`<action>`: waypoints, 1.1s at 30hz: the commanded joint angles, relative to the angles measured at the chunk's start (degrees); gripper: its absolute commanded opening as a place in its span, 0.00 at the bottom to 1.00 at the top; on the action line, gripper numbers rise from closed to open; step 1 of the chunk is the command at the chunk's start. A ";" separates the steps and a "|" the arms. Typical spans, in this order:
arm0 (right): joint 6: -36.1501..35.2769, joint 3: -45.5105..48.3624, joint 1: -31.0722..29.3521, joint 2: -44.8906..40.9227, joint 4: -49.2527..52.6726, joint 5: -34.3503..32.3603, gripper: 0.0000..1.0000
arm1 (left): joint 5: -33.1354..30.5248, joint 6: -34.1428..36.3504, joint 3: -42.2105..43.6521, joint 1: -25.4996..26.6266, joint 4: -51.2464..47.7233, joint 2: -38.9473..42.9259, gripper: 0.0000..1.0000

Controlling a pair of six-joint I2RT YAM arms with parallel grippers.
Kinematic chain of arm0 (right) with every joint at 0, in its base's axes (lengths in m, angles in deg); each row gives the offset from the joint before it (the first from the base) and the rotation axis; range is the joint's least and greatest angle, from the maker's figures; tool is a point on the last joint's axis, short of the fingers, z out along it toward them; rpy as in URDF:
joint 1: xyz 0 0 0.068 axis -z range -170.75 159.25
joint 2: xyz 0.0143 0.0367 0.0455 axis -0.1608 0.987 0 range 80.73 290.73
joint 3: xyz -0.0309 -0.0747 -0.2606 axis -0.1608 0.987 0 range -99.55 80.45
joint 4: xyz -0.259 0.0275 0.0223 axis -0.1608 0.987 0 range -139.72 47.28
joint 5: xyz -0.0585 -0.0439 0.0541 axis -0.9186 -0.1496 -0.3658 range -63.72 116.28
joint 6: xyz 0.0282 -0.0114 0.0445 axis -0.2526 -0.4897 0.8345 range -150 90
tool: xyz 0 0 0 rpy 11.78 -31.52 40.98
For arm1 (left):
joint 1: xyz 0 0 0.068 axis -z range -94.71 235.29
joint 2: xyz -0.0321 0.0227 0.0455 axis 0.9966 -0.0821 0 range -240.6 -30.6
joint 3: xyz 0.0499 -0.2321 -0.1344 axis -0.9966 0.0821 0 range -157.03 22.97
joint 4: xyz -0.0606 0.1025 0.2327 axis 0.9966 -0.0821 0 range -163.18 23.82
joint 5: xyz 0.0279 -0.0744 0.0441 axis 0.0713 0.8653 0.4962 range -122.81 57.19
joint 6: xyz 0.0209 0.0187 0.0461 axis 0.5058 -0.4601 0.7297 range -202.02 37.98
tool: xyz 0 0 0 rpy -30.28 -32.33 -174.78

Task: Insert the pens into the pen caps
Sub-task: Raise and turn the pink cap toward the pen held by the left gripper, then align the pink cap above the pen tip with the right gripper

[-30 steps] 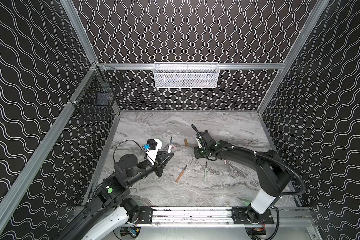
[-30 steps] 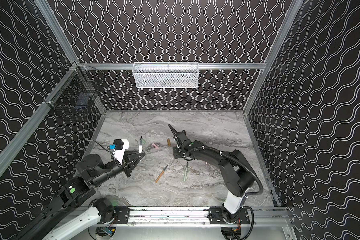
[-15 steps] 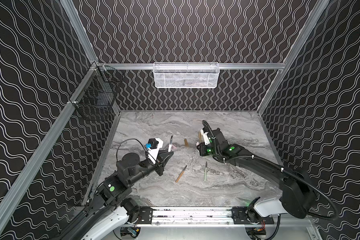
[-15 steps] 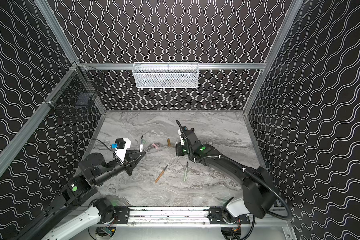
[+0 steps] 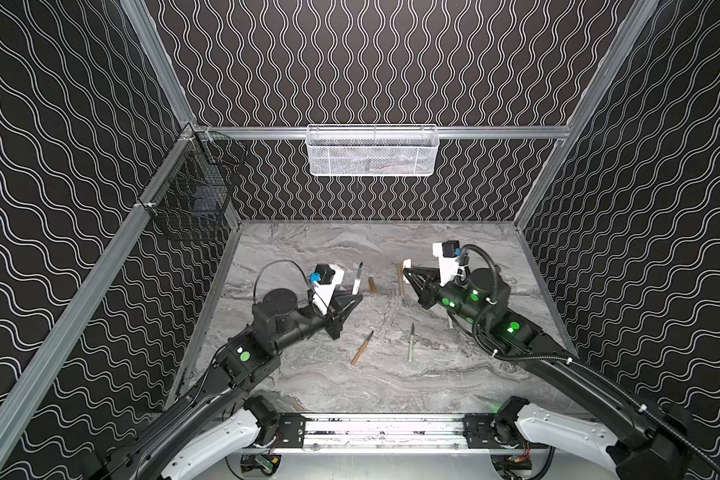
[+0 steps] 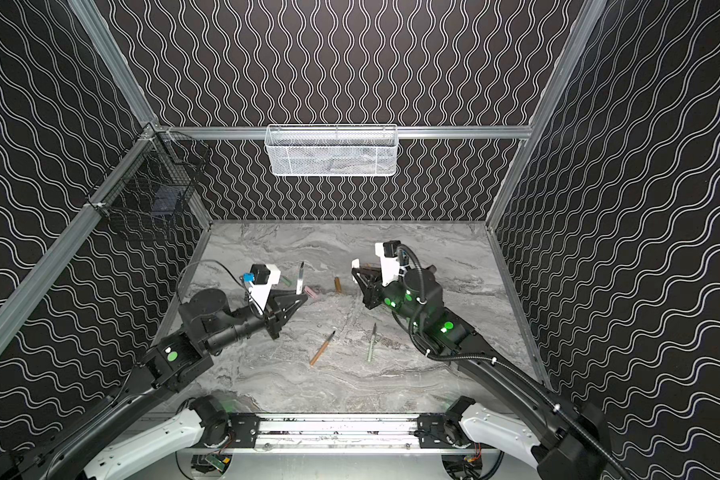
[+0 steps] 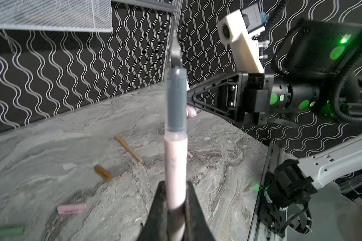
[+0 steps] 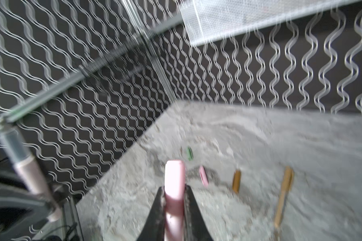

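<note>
Your left gripper (image 5: 355, 296) is clamped on the pink pen (image 7: 175, 158). It has a pale pink barrel, a grey see-through grip section and a thin dark tip. The pen stands nearly upright out of the jaws, tip up, left of the table's (image 5: 308, 245) middle. Your right gripper (image 5: 406, 269) is closed on a short pink cap (image 8: 174, 177), whose end pokes past the fingertips. The cap sits right of the pen, and the two are apart. Nearer you lie a tan-orange pen (image 5: 361, 348) and a green pen (image 5: 411, 343). Farther back lie a tan-orange cap (image 5: 372, 284) and a loose pink cap (image 6: 312, 291).
</note>
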 commanded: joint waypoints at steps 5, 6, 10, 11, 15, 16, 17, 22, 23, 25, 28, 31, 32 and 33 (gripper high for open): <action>-0.73 3.39 -0.10 -5.47 -17.86 0.77 0.10 | 2.92 2.29 -1.24 0.10 12.41 -7.38 0.00; -0.31 3.86 -0.11 -5.94 -19.63 1.34 0.10 | 3.36 1.83 0.48 0.10 14.28 -7.80 0.00; 2.12 5.66 -0.11 -6.21 -27.29 4.56 0.10 | 6.42 0.89 2.79 0.18 16.04 -7.83 0.00; 2.70 5.76 -0.11 -5.79 -29.25 5.29 0.10 | 6.43 0.79 3.11 0.11 16.29 -7.62 0.00; 6.03 5.20 -0.11 -2.64 -35.33 7.94 0.11 | 7.81 1.19 2.66 0.18 15.33 -7.12 0.00; 7.00 4.65 -0.07 -1.35 -36.71 9.11 0.11 | 7.70 1.47 2.50 0.16 14.71 -6.86 0.00; 7.87 4.02 -0.17 -0.05 -38.06 10.33 0.11 | 7.51 1.79 2.59 0.19 14.34 -6.52 0.00; 9.58 1.51 -1.02 4.79 -43.90 12.66 0.11 | 7.12 2.54 2.58 0.20 13.04 -5.37 0.00; 9.68 0.79 -1.08 5.50 -44.24 12.88 0.11 | 7.04 2.37 2.65 0.22 13.13 -5.24 0.00; 9.77 -0.45 -1.34 6.91 -44.53 13.60 0.11 | 7.21 2.33 2.64 0.26 13.00 -5.25 0.00; 9.22 -1.84 -2.15 8.37 -44.69 14.52 0.11 | 7.65 2.52 2.32 0.22 12.79 -5.40 0.00; 8.63 -2.56 -2.86 9.34 -44.52 14.75 0.11 | 7.74 2.54 2.27 0.25 12.68 -5.46 0.00; 8.48 -2.81 -2.97 9.75 -44.67 15.08 0.11 | 7.91 2.46 2.28 0.22 12.69 -5.49 0.00; 8.47 -3.05 -3.01 10.09 -44.77 15.29 0.11 | 8.05 2.51 2.24 0.21 12.60 -5.49 0.00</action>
